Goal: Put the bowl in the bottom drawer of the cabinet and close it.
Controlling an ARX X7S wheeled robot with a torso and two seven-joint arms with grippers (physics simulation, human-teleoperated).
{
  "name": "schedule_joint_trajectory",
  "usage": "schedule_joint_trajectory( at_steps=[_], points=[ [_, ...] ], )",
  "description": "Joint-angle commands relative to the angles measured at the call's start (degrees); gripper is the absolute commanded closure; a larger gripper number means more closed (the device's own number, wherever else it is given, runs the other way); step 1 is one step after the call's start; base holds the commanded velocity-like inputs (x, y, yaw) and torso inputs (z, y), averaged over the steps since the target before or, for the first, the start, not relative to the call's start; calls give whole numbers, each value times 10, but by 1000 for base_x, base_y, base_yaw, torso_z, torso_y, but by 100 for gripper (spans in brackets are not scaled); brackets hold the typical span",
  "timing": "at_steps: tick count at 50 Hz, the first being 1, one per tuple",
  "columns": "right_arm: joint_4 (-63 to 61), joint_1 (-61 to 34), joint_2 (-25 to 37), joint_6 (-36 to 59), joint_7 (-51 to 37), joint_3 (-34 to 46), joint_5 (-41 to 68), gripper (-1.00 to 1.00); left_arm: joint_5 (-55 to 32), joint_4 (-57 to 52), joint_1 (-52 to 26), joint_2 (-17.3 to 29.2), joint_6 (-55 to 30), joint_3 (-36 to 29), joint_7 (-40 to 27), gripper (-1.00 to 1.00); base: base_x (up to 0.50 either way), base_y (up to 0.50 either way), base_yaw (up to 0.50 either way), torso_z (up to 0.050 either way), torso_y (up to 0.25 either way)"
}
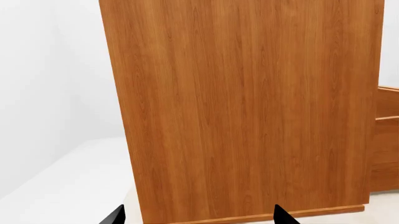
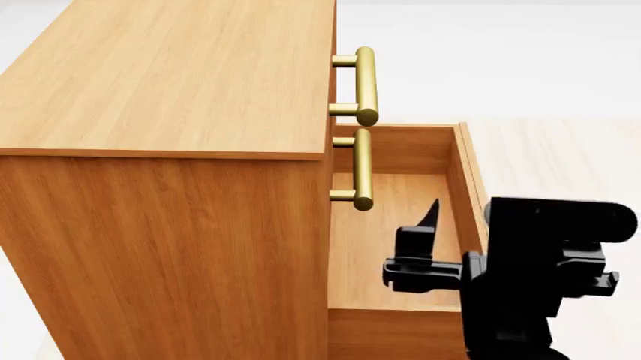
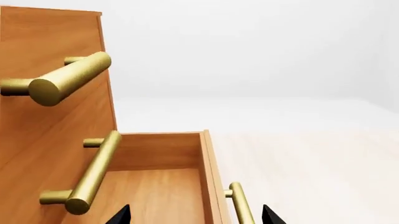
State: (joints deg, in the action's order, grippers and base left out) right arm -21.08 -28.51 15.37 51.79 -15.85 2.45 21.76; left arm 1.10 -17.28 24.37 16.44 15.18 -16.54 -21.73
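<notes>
Black right claw (image 2: 425,247) hangs over open bottom drawer (image 2: 401,225), fingers apart.

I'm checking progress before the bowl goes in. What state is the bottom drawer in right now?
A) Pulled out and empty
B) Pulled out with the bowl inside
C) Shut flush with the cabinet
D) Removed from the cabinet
A: the bottom drawer sticks out from the cabinet, its visible wooden floor bare.

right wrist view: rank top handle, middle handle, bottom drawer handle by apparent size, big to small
1. Middle handle: longest bar in frame.
2. Top handle: looks thickest but is partly cut off and foreshortened, so the order of 1 and 2 is unsure.
3. Bottom drawer handle: smallest, only part visible.
</notes>
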Motion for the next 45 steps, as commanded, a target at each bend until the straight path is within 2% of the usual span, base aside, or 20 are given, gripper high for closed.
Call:
schedule_joint_trajectory(
  at_steps=[1, 18, 45],
  points=[
    [92, -44, 1, 6, 6, 19, -11, -100, -1, 5, -3, 2, 3, -3, -3, -100, 0, 0, 0, 0, 0],
    [191, -89, -1, 18, 5, 41, -25, -100, -4, -4, 0, 9, -1, -7, -10, -100, 0, 0, 0, 0, 0],
    [272, -143, 19, 46, 25, 66, -29, -100, -7, -4, -1, 17, 1, -15, -20, -100, 0, 0, 0, 0, 0]
  ],
)
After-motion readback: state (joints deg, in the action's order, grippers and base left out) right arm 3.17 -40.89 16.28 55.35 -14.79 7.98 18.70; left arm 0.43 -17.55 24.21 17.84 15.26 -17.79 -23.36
